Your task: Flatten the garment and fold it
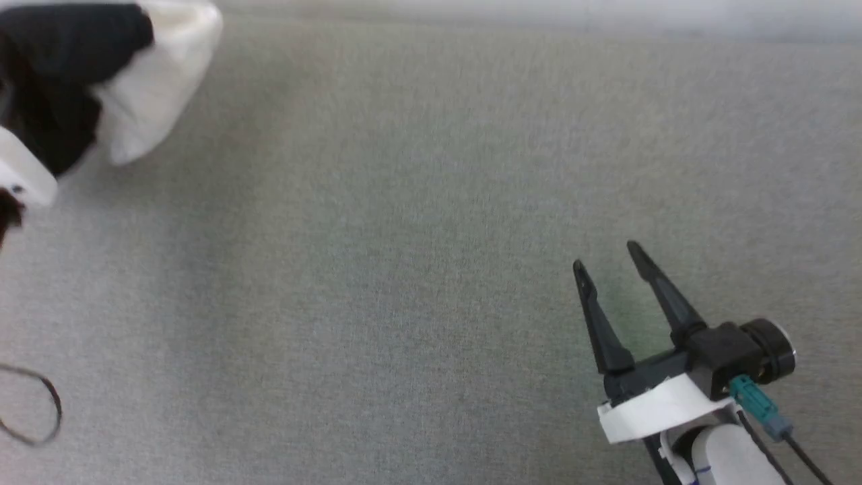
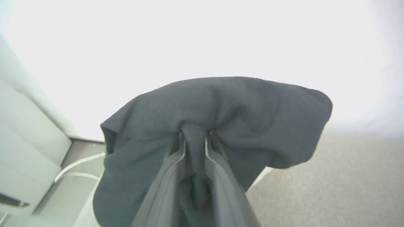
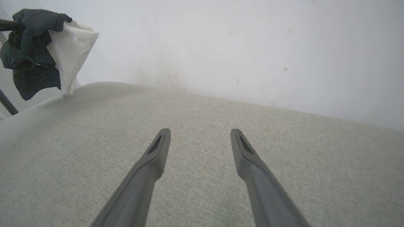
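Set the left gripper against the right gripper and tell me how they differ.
The left gripper is shut on a fold of the garment, on its black cloth; the right gripper stands open with nothing between its fingers. The garment hangs bunched from the left gripper, while the right gripper points out over the grey surface. Both have two long dark fingers.
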